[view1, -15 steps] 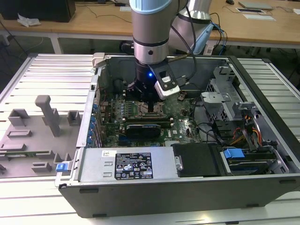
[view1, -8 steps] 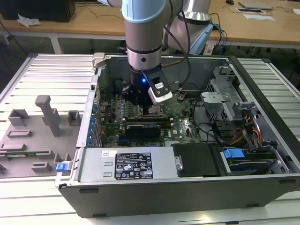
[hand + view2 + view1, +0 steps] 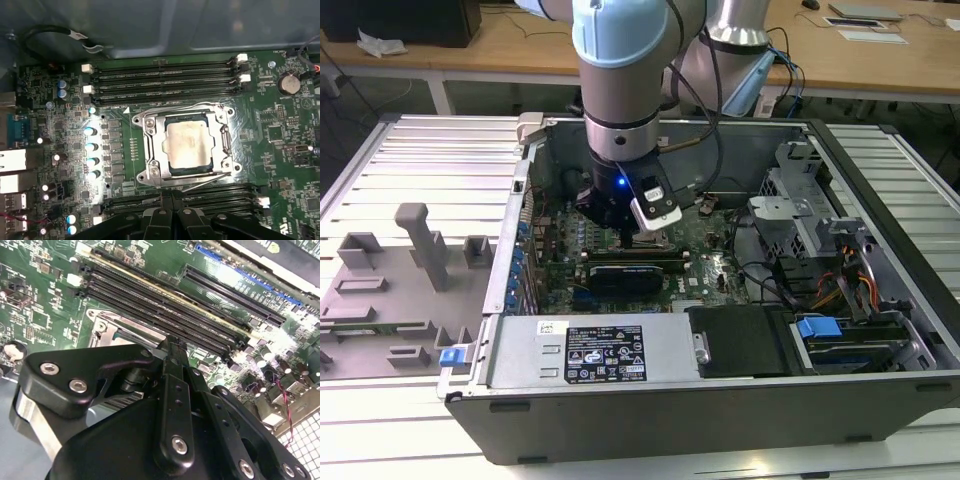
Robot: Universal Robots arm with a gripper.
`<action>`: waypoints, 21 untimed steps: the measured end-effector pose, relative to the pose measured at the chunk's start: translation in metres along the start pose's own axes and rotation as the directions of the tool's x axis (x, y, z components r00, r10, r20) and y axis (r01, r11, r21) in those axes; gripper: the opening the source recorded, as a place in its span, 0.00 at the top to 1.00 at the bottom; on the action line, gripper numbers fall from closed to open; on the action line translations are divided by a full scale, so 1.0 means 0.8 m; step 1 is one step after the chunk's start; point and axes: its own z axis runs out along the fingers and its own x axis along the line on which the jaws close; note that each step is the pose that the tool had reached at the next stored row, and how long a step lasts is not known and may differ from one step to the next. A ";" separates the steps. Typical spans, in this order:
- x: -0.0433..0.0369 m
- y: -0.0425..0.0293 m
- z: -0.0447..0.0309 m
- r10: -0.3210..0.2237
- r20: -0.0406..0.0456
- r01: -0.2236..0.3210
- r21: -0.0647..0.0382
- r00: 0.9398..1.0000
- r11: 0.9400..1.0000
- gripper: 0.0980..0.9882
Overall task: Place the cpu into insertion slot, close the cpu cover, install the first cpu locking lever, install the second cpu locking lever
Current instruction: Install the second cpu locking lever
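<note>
Your pale silvery square cpu [image 3: 188, 144] is sitting in the dark-framed insertion slot [image 3: 159, 150] under the closed silvery metal cpu cover [image 3: 222, 142]; the black gripper [image 3: 172, 214] is hovering beside it, fingers pressed together; levers appear unfinished

Open computer case [image 3: 720, 400] lies on surface [image 3: 420, 160]; motherboard [image 3: 720, 275] flat on its floor. Chip [image 3: 187, 145] sits in socket [image 3: 150, 125], cover [image 3: 223, 145] down over its edges. Memory slots [image 3: 165, 82] at socket's 12 o'clock in first wrist view, more at 6. Arm's jaws [image 3: 630, 235] hang over socket. Moulded tray [image 3: 380, 300] at case's 9 o'clock in exterior view.
</note>
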 end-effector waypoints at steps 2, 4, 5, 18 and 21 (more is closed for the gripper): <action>0.003 -0.0030 0.0014 0.001 -0.001 -0.001 -0.015 1.000 1.000 0.99; 0.005 -0.0057 0.0026 0.002 -0.003 -0.002 -0.028 1.000 1.000 0.99; 0.007 -0.0083 0.0038 0.002 -0.004 -0.002 -0.038 1.000 0.999 0.99; 0.019 -0.0193 0.0244 0.006 -0.014 -0.008 -0.146 1.000 0.989 0.99; 0.022 -0.0198 0.0278 0.006 -0.016 -0.009 -0.166 1.000 0.986 0.99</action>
